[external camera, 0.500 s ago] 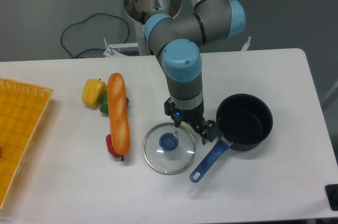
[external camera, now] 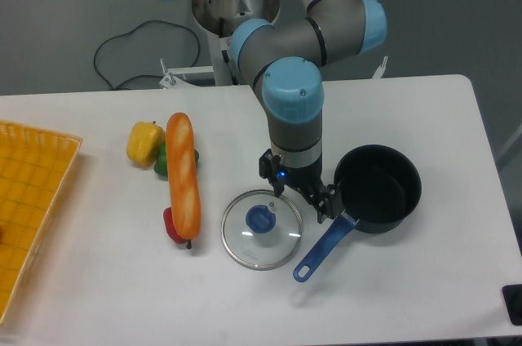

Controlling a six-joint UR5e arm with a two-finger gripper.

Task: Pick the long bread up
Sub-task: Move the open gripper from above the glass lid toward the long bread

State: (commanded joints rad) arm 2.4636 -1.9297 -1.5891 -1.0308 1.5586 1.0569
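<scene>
Gripper (external camera: 303, 199) low at frame centre between glass lid (external camera: 262, 229) and black saucepan (external camera: 378, 188), finger spread indiscernible; long bread (external camera: 183, 175) left of centre atop peppers — risk: rolling off if pinched off-centre.

Single high front view over table (external camera: 424, 109)

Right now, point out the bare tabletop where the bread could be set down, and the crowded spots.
Free: the strip between the yellow basket and the long bread, and the front right corner below the pot. Crowded: the peppers touch the bread, and the gripper hangs between glass lid and pot.
</scene>
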